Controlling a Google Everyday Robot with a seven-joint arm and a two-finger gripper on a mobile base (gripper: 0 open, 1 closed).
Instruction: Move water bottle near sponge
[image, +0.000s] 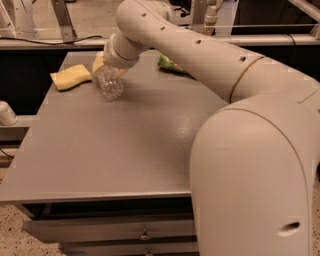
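The clear ribbed water bottle (110, 84) hangs tilted in my gripper (106, 65), its lower end close to or on the grey table (115, 150) at the far left; I cannot tell which. My gripper is starting to open around the bottle's upper part, which hides the cap and label. The pale yellow sponge (71, 77) lies flat on the table just left of the bottle, a short gap between them. My arm reaches in from the right across the table's back.
A green snack bag (170, 64) lies at the table's back, partly hidden behind my arm. A white round object (7, 114) sits off the table's left edge. Drawers (125, 232) run below the table's front edge.
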